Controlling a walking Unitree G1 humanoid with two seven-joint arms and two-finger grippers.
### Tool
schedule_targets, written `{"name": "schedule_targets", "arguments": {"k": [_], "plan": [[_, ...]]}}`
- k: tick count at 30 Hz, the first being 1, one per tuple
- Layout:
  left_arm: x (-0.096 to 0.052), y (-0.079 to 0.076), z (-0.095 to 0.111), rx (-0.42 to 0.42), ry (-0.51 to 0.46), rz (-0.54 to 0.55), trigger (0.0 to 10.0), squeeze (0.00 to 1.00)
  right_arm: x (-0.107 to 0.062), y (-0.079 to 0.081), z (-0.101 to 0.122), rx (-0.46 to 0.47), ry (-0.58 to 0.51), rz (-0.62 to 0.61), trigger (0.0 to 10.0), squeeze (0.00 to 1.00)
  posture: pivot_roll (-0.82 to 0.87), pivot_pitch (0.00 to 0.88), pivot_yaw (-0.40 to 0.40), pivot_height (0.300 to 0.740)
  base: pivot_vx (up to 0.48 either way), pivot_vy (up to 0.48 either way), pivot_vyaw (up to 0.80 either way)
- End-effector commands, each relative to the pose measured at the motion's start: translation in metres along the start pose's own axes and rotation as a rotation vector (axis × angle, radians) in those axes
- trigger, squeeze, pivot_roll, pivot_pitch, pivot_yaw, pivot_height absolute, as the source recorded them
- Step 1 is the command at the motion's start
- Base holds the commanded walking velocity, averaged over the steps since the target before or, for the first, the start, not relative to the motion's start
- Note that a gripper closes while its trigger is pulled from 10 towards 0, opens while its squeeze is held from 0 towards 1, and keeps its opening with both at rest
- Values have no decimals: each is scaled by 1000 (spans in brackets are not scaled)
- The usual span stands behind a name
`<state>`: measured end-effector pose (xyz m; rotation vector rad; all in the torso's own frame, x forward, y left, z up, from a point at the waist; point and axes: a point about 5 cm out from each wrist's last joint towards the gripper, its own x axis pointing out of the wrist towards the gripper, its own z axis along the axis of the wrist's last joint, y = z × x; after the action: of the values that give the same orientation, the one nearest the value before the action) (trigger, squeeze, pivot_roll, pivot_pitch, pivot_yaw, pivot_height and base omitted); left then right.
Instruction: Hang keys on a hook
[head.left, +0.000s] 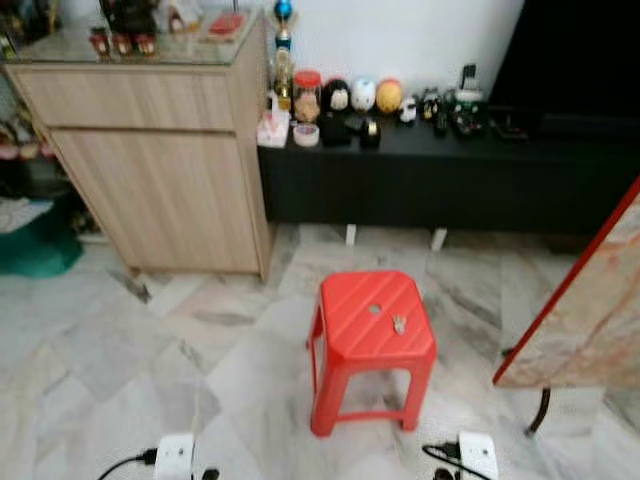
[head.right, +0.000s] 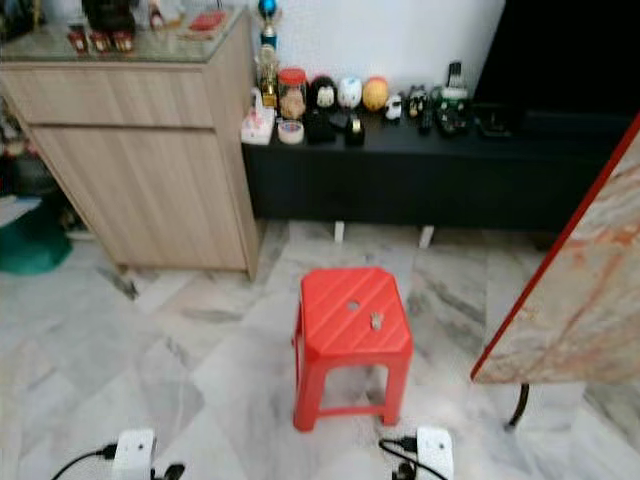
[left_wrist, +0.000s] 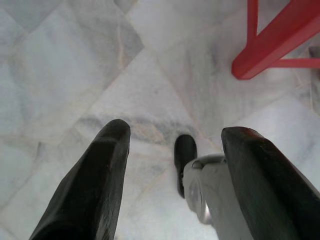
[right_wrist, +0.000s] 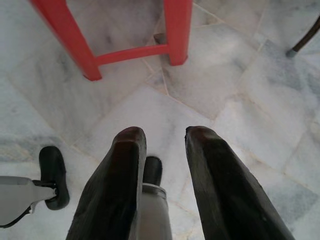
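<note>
Both arms hang low over the marble floor (head.left: 120, 360). The left tool (left_wrist: 172, 150) points down at the tiles with its two black fingers spread wide and nothing between them. The right tool (right_wrist: 162, 150) hangs the same way, its fingers a narrower gap apart, also released and gripping nothing. Beyond each of them a red leg of the stool (head.left: 374, 330) shows.

The stool stands on the floor just ahead of the robot, roughly centred between the two arms. The keys (head.left: 399, 323) lie on its seat, a small pale bunch towards the right side, near a little hole in the plastic. Neither tool is close to them.

To the right a marbled board with a red edge (head.left: 590, 310) leans at an angle, with a dark curved leg under it.

Further back on the left stands a light wooden cabinet (head.left: 150, 160) with small things on its glass top. Beside it a low black table (head.left: 450, 180) runs along the white wall, carrying a jar with a red lid (head.left: 307, 96), a row of round figurines (head.left: 362, 95) and some dark small items I can't make out.
</note>
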<state>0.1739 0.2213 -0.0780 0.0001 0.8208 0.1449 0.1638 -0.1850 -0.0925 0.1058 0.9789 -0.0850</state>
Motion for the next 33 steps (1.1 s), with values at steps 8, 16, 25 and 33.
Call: {"name": "schedule_targets", "arguments": {"k": [8, 16, 25, 33], "plan": [[0, -1, 1, -5, 1, -4, 10000, 0, 0, -3, 0, -2, 1, -2, 10000, 0, 80, 0, -35, 740, 252, 0, 0], [0, -1, 0, -8, 4, -6, 10000, 0, 0, -2, 0, 9, -3, -2, 10000, 0, 81, 0, -39, 740, 261, 0, 349], [0, -2, 0, -9, 4, -7, 10000, 0, 0, -2, 1, -2, -4, 0, 10000, 0, 81, 0, -39, 740, 266, 0, 0], [1, -4, 2, -9, -4, -12, 10000, 0, 0, -2, 0, 18, -6, -3, 10000, 0, 78, 0, -37, 740, 269, 0, 378]]}}
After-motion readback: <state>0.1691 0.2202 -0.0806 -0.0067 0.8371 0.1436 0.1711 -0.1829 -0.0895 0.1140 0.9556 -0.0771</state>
